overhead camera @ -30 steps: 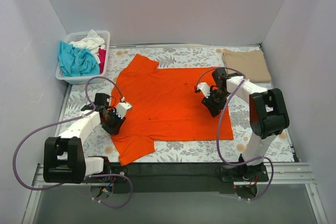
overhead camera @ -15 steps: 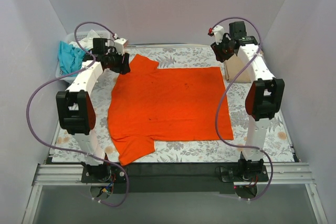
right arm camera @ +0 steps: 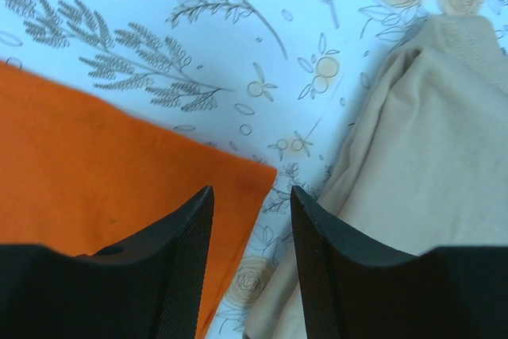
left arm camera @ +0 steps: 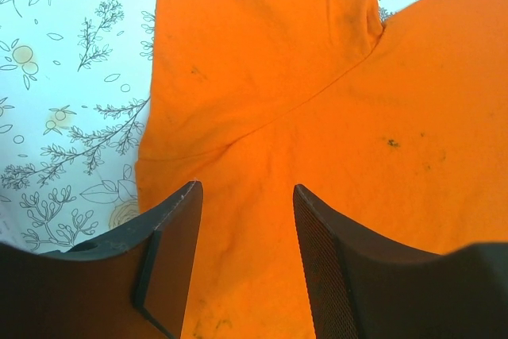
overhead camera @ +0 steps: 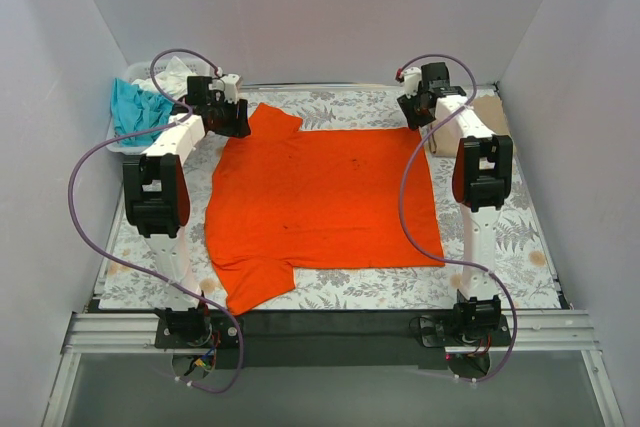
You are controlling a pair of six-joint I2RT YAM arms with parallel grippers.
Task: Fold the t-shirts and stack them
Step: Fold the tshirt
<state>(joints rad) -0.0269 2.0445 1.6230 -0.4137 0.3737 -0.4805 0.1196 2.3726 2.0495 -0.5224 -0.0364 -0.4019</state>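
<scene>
The orange t-shirt is lying flat at the centre of the frame. The left gripper is hovering, jaws parted and empty, over its upper-left sleeve. The right gripper is hovering likewise over its upper-right corner, beside the folded tan t-shirt.

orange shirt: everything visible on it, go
The orange shirt is soft cloth with a few dark specks, spread flat and unfolded on the floral table, sleeves at the left, hem at the right. The left gripper is over its far sleeve, the right gripper over its far hem corner, both jaws open.
</scene>
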